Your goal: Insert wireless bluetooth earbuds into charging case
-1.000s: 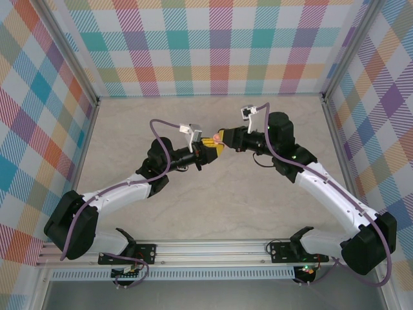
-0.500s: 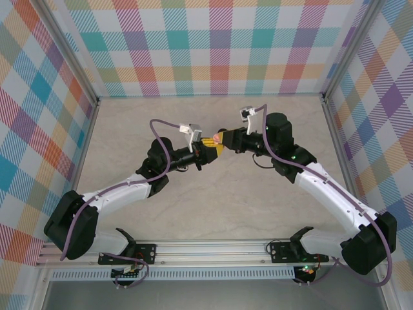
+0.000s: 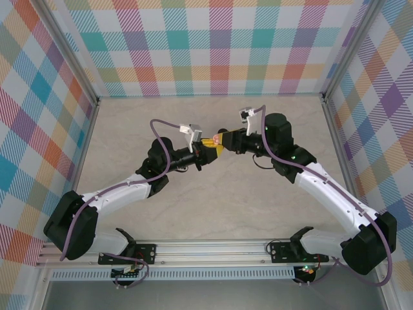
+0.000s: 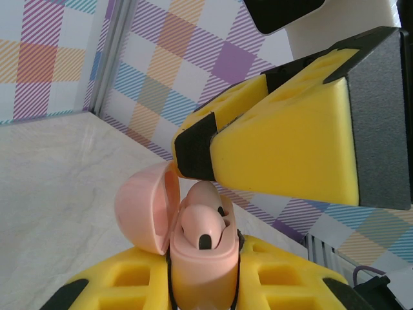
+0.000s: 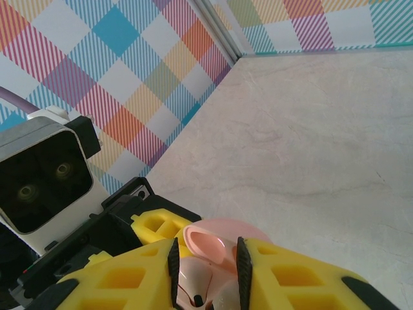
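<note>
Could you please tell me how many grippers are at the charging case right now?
2. The left gripper holds the open pink charging case between its fingers; the right gripper sits just above the lid, jaws slightly apart.

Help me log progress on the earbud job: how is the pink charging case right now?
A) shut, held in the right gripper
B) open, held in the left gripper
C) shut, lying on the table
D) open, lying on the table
B: in the left wrist view the charging case sits clamped in the left gripper with its lid swung open.
</note>
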